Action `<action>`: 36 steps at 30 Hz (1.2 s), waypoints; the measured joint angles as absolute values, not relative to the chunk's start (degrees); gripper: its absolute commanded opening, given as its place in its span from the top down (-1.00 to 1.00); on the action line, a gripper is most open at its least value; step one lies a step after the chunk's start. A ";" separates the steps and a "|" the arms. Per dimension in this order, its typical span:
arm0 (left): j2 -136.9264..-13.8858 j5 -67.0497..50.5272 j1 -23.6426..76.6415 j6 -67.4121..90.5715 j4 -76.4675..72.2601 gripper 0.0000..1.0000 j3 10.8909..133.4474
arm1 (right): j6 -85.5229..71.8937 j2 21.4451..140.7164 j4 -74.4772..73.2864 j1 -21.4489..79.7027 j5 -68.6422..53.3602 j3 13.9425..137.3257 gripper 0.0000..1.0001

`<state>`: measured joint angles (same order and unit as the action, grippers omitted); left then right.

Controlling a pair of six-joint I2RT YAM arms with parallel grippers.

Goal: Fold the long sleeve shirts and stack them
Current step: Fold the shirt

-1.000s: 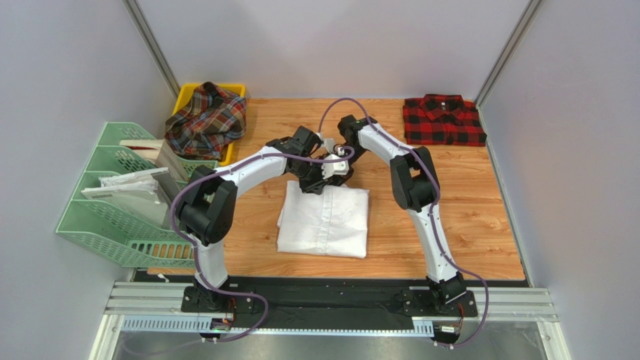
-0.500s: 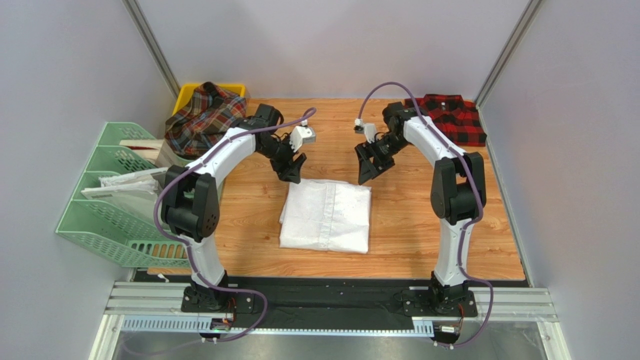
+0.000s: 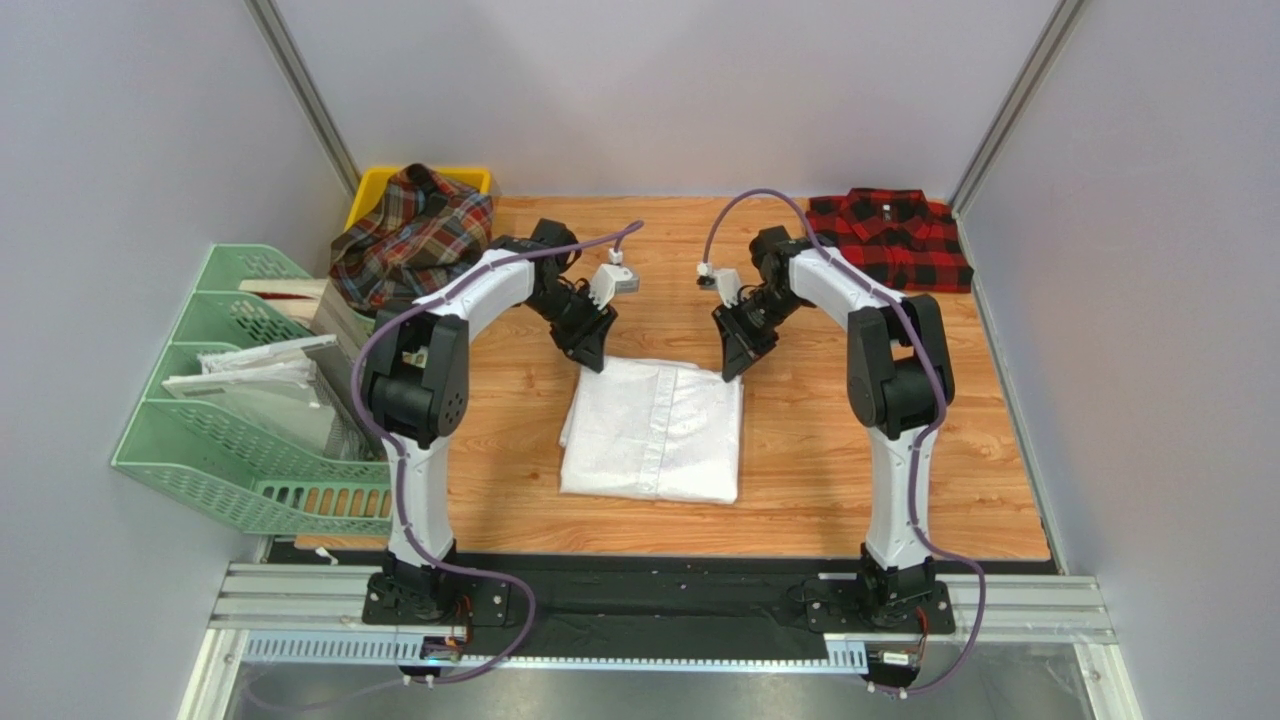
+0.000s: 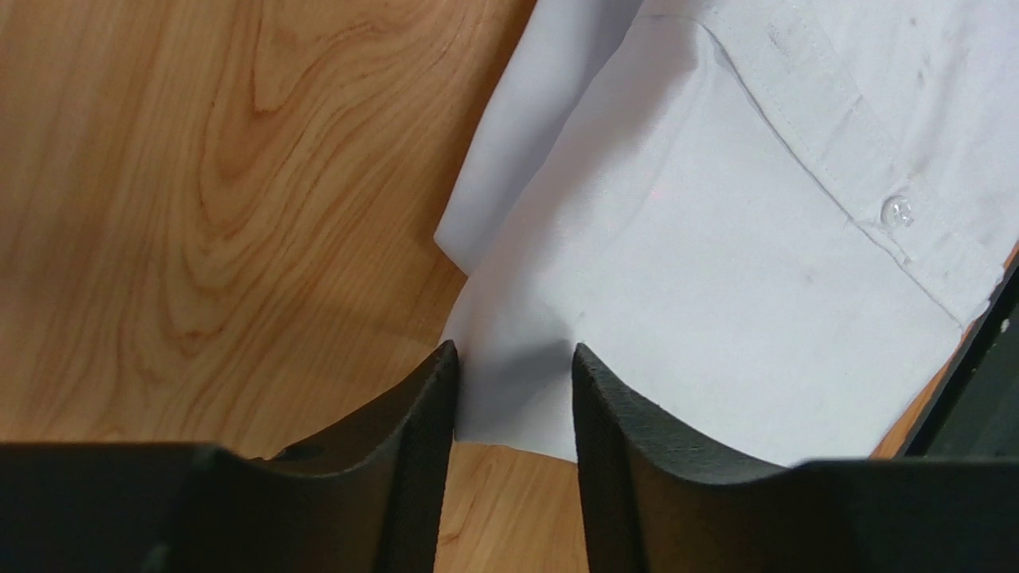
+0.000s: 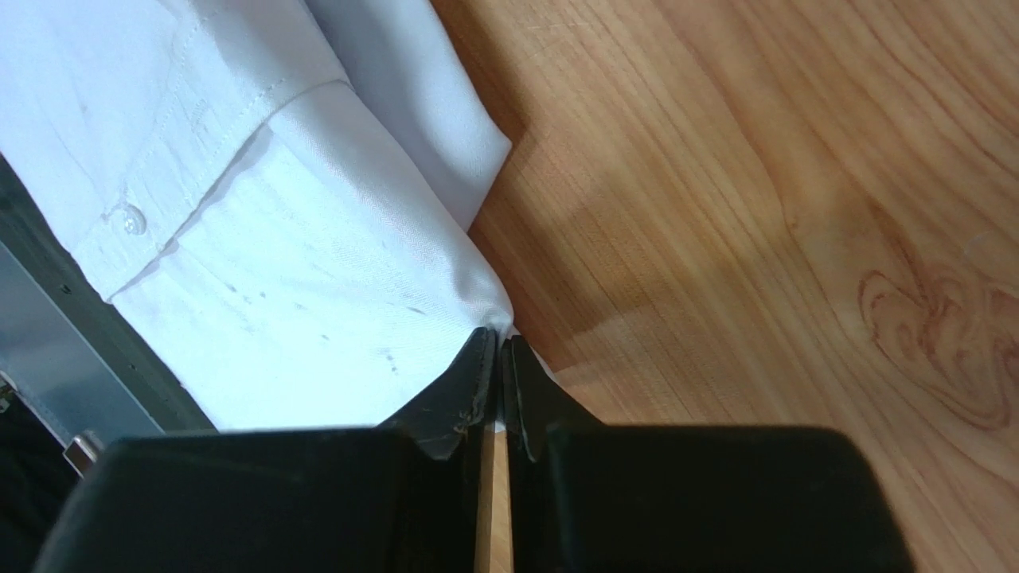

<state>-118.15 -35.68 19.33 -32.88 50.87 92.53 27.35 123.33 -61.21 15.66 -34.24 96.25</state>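
Note:
A plain white shirt lies folded into a rectangle in the middle of the wooden table. At its far left corner my left gripper is open, and the cloth corner sits between its fingers. At the far right corner my right gripper is shut on the white shirt's edge, with a sliver of cloth pinched at the tips. A red-and-black checked shirt lies folded at the back right. A tartan shirt is heaped in the yellow bin.
The yellow bin stands at the back left. A green file rack with papers runs along the left side. Grey walls close in the table on three sides. Bare wood shows to the right of the white shirt.
Both arms swung apart from the middle of the shirt's far edge to its two far corners. The right jaws closed on the cloth; the left jaws narrowed around their corner.

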 measured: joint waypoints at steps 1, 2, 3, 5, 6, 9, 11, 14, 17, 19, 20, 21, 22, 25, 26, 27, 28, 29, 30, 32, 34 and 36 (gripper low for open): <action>-118.61 -35.77 19.29 -32.67 51.22 0.75 92.62 | 27.22 123.59 -60.99 15.66 -34.09 96.25 1.00; -119.24 -35.88 19.18 -32.53 51.86 0.88 93.01 | 27.20 123.81 -60.60 15.66 -33.89 96.25 1.00; -120.03 -36.05 19.09 -32.27 52.38 0.98 93.76 | 27.24 124.09 -60.23 15.66 -33.54 96.31 1.00; -121.54 -36.25 19.03 -31.48 53.12 1.00 95.50 | 27.00 124.81 -59.68 15.66 -32.73 96.97 1.00; -122.37 -36.38 18.96 -31.18 53.36 1.00 96.64 | 26.87 125.36 -59.31 15.66 -32.21 97.49 1.00; -124.57 -36.58 18.52 -30.09 53.52 1.00 99.33 | 26.22 126.78 -57.71 15.68 -30.41 98.83 0.87; -125.71 -36.60 18.09 -29.52 53.49 0.83 100.51 | 25.52 126.98 -56.82 15.68 -29.56 98.96 0.50; -126.48 -36.56 17.41 -28.36 53.47 0.36 100.97 | 23.92 126.98 -55.72 15.68 -28.34 99.11 -0.11; -124.77 -36.91 16.32 -25.71 51.05 0.06 98.48 | 21.98 125.64 -55.40 15.42 -27.94 99.29 -0.38; -121.16 -37.52 14.96 -23.24 49.39 -0.11 94.48 | 20.47 122.48 -54.72 14.74 -27.94 98.21 -0.47; -118.63 -37.82 14.09 -21.98 48.42 -0.26 91.96 | 19.59 120.31 -54.30 14.28 -28.14 97.12 -0.63; -115.33 -38.83 13.19 -20.47 48.01 -0.51 89.36 | 18.70 116.90 -53.84 13.61 -28.95 95.18 -0.71; -111.31 -40.38 12.47 -19.09 46.96 -0.63 86.52 | 17.39 113.73 -53.78 13.15 -29.95 93.56 -0.74; -97.73 -46.41 11.27 -13.30 42.68 -0.65 77.01 | 11.81 101.19 -50.57 11.86 -35.94 84.97 -0.84; -93.25 -48.90 11.84 -11.14 41.01 -0.66 73.58 | 8.80 96.86 -48.82 11.88 -38.85 81.38 -0.85; -89.08 -51.55 13.10 -8.69 39.42 -0.66 70.22 | 5.93 93.36 -46.63 12.45 -41.78 77.67 -0.85; -85.43 -54.35 14.87 -5.85 36.47 -0.66 66.59 | 3.07 90.19 -44.38 13.52 -44.91 73.58 -0.86; -82.70 -57.06 16.97 -2.24 32.91 -0.65 62.72 | -0.32 87.85 -41.98 15.14 -47.83 69.60 -0.87; -81.14 -59.53 19.03 1.06 29.87 -0.64 59.33 | -3.01 86.85 -39.51 16.78 -50.15 66.46 -0.87; -80.95 -62.94 22.85 7.90 22.55 -0.62 53.32 | -8.62 86.70 -34.11 20.88 -54.11 60.07 -0.87; -82.81 -64.53 25.12 13.15 17.65 -0.58 49.36 | -12.99 88.58 -30.24 25.06 -56.62 56.07 -0.87; -85.93 -65.69 27.07 18.02 13.23 -0.55 47.55 | -16.29 90.52 -27.00 28.12 -58.46 53.91 -0.87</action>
